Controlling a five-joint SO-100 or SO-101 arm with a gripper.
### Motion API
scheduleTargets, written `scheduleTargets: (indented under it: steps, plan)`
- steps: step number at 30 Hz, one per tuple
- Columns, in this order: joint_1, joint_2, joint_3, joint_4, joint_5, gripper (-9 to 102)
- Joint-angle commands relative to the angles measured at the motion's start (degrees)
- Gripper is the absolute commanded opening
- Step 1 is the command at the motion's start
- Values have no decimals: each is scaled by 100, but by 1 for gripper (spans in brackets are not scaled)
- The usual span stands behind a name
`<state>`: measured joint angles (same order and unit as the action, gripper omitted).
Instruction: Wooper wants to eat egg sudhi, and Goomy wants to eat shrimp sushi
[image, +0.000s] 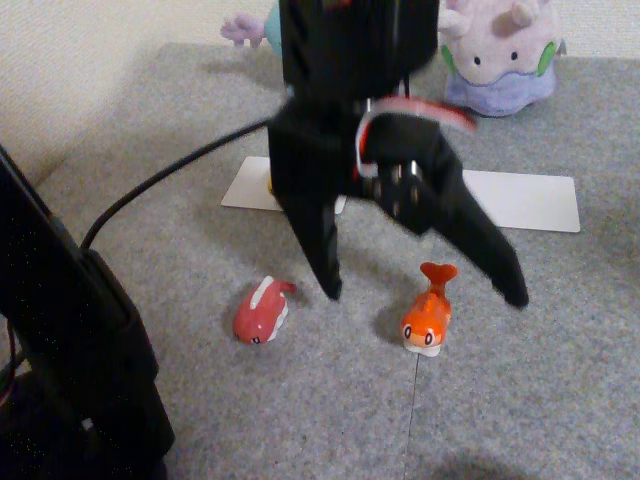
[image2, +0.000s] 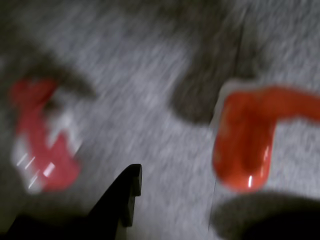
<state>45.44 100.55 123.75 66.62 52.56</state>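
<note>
My black gripper (image: 425, 293) hangs open just above the grey carpet, its fingers spread wide. The shrimp sushi (image: 428, 322), an orange fish toy with a white underside, lies on the carpet between and just in front of the fingertips, untouched. In the blurred wrist view the shrimp sushi (image2: 245, 145) sits to the right of one black finger (image2: 122, 195). Goomy (image: 500, 50), the lilac plush, sits at the back right. Wooper (image: 245, 28) is mostly hidden behind the arm; a purple gill and a blue edge show. The egg sudhi is hidden.
A dark red fish toy (image: 262, 312) lies left of the left finger and appears at the left in the wrist view (image2: 42, 145). A white card (image: 520, 200) lies flat behind the gripper. A black block (image: 70, 340) with a cable (image: 170, 180) fills the near left.
</note>
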Motion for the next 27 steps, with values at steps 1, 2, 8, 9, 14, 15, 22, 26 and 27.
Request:
scheduleTargets:
  steps: [1,2,8,9,14,15,22,26,27]
  plan:
    - [-9,272,334,-545,53,44]
    - [-9,272,413,-650,123,42]
    - [70,-62,475,-1090,255,36]
    - [88,-229,475,-1187,255,35]
    - [299,-949,387,-1397,246,27]
    - [299,-932,369,-1380,246,25]
    - [492,-853,343,-1441,255,8]
    - [492,-817,325,-1406,255,6]
    - [475,-817,255,-1327,255,6]
